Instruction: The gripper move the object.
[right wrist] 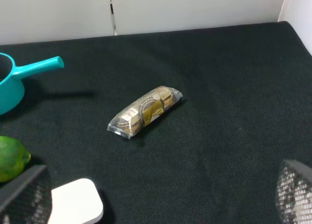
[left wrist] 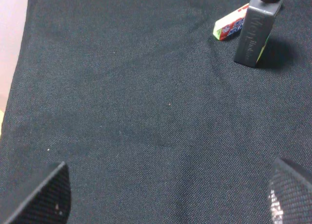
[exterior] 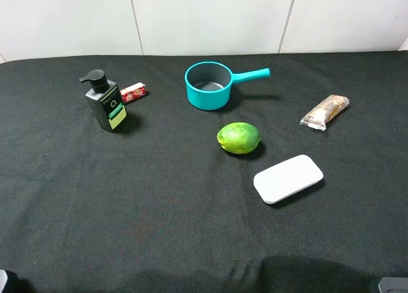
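The dark pump bottle (exterior: 107,103) stands upright at the far left of the black cloth (exterior: 127,204), just beside a red candy pack (exterior: 133,92), while both the left gripper (left wrist: 165,190) and right gripper (right wrist: 161,195) gape wide, holding nothing

Both arms sat retracted at the near edge, with only slivers showing at the bottom corners of the high view. The left black mesh-padded gripper (left wrist: 168,195) had its jaws spread wide, one fingertip (left wrist: 46,197) at each lower corner of its wrist view, nothing between them. The right black mesh-padded gripper (right wrist: 161,197) was the same: jaws wide apart, holding nothing, clear of the cloth.
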Available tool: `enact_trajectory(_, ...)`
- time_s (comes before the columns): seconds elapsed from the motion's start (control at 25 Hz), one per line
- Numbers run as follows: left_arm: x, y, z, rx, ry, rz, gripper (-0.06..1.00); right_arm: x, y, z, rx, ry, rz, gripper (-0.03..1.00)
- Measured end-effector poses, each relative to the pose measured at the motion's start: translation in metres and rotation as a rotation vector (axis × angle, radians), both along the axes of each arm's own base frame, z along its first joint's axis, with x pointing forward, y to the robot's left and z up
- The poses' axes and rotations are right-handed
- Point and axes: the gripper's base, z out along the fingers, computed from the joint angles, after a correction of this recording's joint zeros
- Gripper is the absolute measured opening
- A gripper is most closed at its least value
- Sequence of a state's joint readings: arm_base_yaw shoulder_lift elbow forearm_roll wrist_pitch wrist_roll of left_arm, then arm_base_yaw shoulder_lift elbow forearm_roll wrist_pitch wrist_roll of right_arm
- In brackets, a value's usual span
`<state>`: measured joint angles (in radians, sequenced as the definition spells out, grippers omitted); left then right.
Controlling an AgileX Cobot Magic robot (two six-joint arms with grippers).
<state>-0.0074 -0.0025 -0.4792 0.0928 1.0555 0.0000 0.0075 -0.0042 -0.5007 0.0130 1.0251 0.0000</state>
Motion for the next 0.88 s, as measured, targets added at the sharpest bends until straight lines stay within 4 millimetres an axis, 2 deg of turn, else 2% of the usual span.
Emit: enact_trajectory(0.88, 0.0000, 0.0000, 0.0000, -0.004, 0.000, 0.003, 0.80, 0.0000, 0.0001, 0.0000, 0.001, 0.000, 0.000, 0.69)
